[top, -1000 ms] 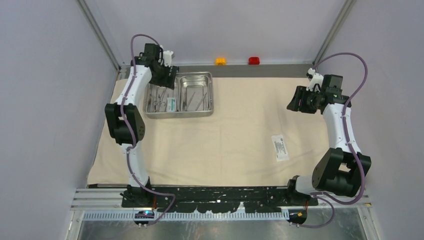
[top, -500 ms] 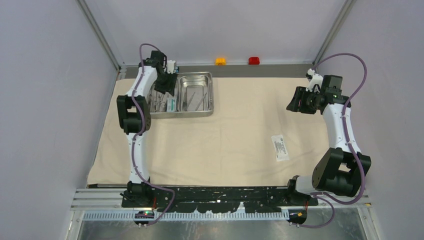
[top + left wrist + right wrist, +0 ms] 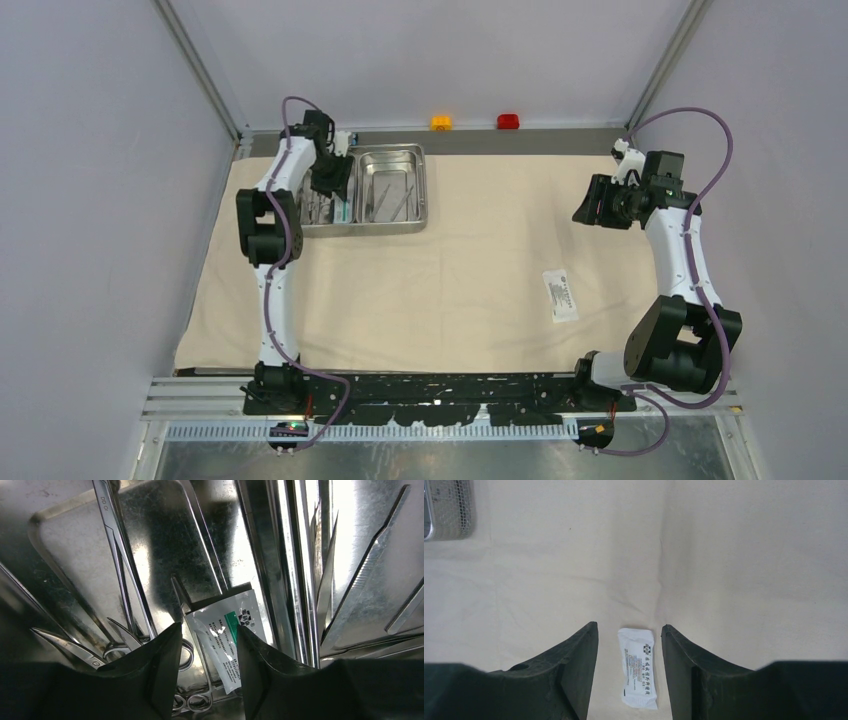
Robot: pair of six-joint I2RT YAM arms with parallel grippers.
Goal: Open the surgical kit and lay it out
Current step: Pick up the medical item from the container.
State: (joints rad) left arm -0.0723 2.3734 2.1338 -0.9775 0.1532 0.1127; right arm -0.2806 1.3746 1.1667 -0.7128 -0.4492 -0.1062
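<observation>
From where I stand, the beige cloth wrap lies opened flat over the tabletop. The steel two-compartment tray sits on its far left corner. The left pincer reaches down into the tray's left compartment with its jaws part-way open, straddling a small white-and-green packet that lies on the tray floor. Its left finger stands clear of the packet. I cannot tell whether the other finger touches it, and nothing is lifted. Beside the packet in that compartment lie slim ring-handled instruments, their finger rings down by the pincer, and one shank bears a stamp that looks like "DD". Past the divider, the right compartment holds thin straight tools, pointed and lying lengthwise. The packet has a green band and black print too small to read. On the right, the right pincer hovers above the cloth with its jaws well apart and empty. A second white packet lies flat on the cloth below it, with a dark logo and lines of print I cannot read.
</observation>
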